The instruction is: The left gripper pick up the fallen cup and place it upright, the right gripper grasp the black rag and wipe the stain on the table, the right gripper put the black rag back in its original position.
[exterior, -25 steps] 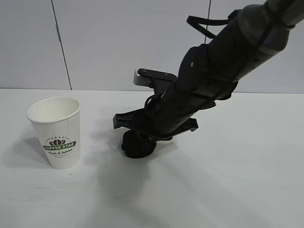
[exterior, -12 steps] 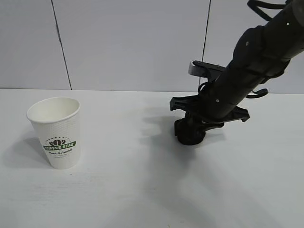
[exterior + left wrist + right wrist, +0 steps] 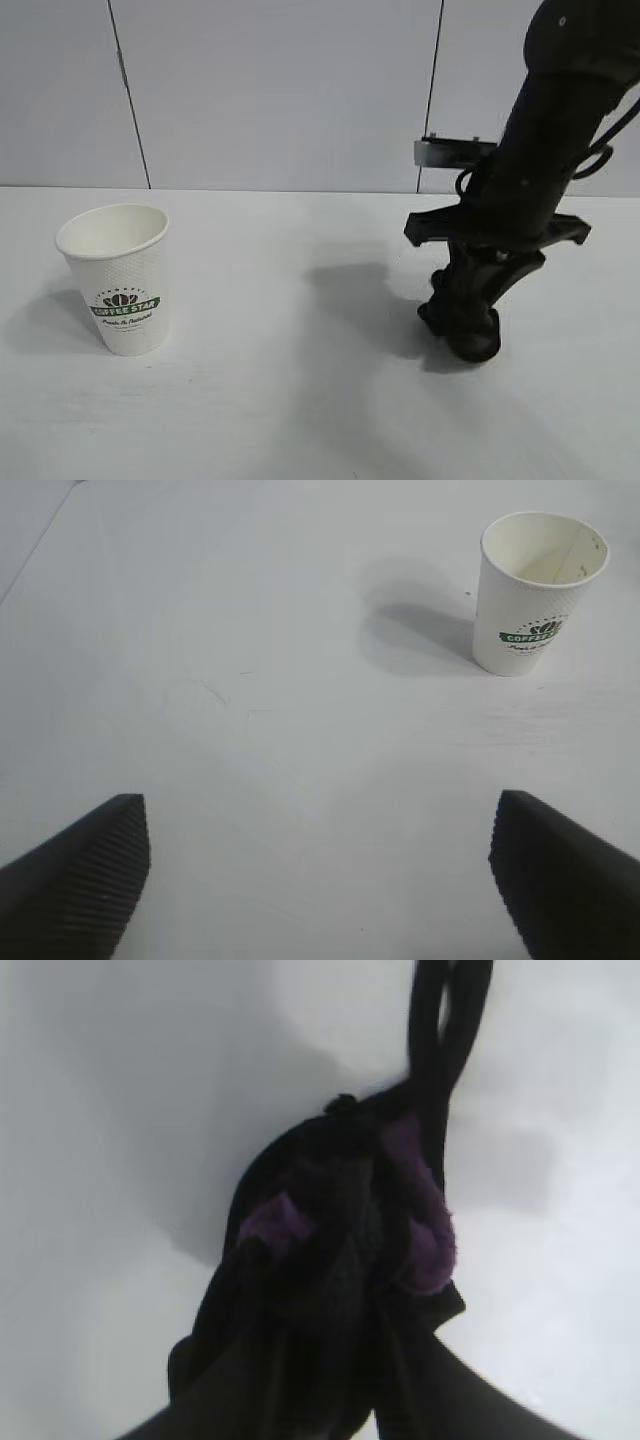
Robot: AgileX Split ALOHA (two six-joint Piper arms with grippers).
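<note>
Over on the left of the white counter, the cup stands upright with its green logo facing out, and the left gripper hangs well apart from it with its fingers spread wide and holding nothing. Toward the right, the right gripper points down, clamped narrowly on the bunched black rag, which meets the counter.

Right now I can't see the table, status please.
Right gripper shut on black rag with purple edging, pointing down over white table. Left gripper open, idle. White paper coffee cup upright. Nothing in the way.
</note>
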